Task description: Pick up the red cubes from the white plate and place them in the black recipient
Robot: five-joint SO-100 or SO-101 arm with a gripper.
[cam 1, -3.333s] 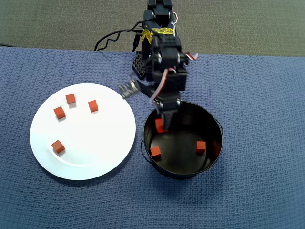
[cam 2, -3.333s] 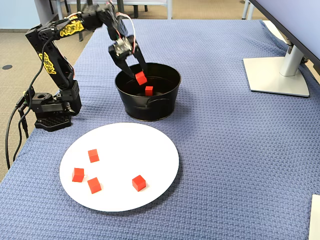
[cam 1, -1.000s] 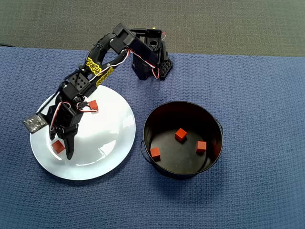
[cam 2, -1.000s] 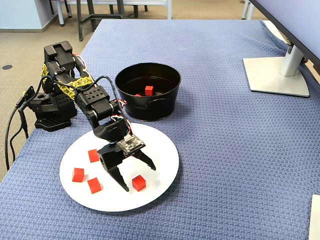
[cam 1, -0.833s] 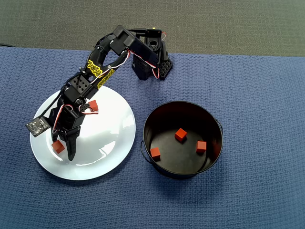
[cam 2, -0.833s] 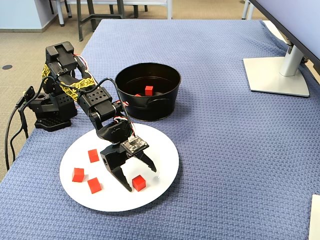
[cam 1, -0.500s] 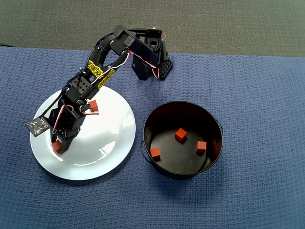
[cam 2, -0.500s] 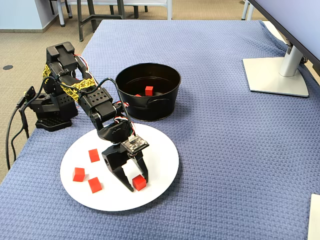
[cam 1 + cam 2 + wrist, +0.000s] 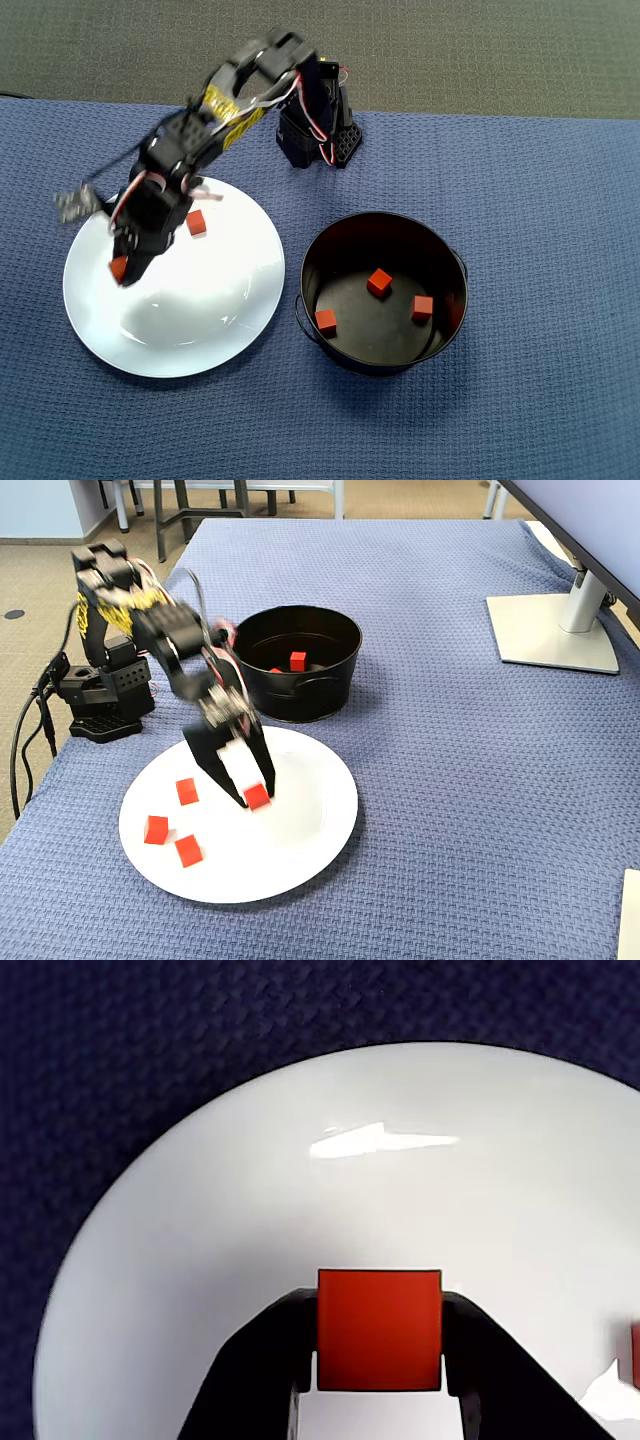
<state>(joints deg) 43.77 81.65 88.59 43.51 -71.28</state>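
My gripper (image 9: 379, 1329) is shut on one red cube (image 9: 379, 1329) and holds it just above the white plate (image 9: 300, 1190). In the overhead view the held cube (image 9: 118, 268) hangs over the plate's (image 9: 200, 310) left half. The fixed view has it (image 9: 257, 796) over the plate's (image 9: 300, 840) middle. Three more red cubes (image 9: 186, 791) (image 9: 156, 829) (image 9: 188, 850) lie on the plate's left part. My arm hides two of them from overhead, where only one (image 9: 196, 222) shows. The black recipient (image 9: 452, 330) stands right of the plate with three cubes (image 9: 379, 282) (image 9: 422, 307) (image 9: 326, 320) inside.
The arm's base (image 9: 315, 135) sits at the blue cloth's far edge, behind the plate and pot. In the fixed view a monitor stand (image 9: 555, 630) is at the far right and cables (image 9: 25, 740) trail off the table's left edge.
The jaws closed on the cube at the plate's near-left part. The arm then lifted it off the plate and drew back toward the base.
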